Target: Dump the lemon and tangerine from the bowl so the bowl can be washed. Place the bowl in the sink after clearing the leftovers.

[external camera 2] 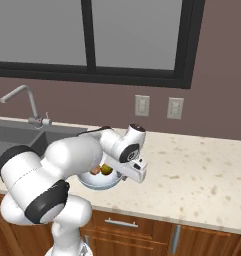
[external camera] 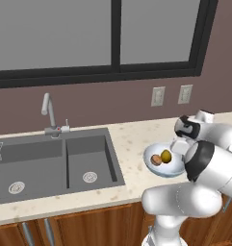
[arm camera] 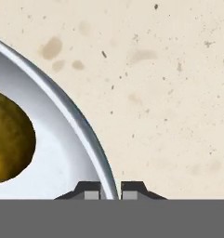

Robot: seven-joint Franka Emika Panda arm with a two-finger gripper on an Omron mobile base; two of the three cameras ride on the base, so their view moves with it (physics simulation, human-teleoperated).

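Gripper [arm camera: 110,191]: two dark finger tips set close either side of the bowl's rim, one inside and one outside, clamped narrowly on the rim. Bowl [external camera: 155,169]: white with pale blue rim, held at its right edge, resting level on the speckled beige counter [external camera: 132,144]; in the right base view the bowl [external camera 2: 94,182] sits below the wrist, back from the counter's front edge. Lemon [external camera: 166,155]: olive-yellow, inside the bowl, nearest the gripper; seen large in the hand view [arm camera: 9,139]. Tangerine [external camera: 156,160]: orange-brown, inside the bowl, touching the lemon on its left. Sink [external camera: 59,158]: dark grey double basin, left of the bowl, well apart from it. Faucet [external camera: 49,114]: slim silver, behind the sink. Two wall outlets [external camera: 158,96]: on the brown wall beyond
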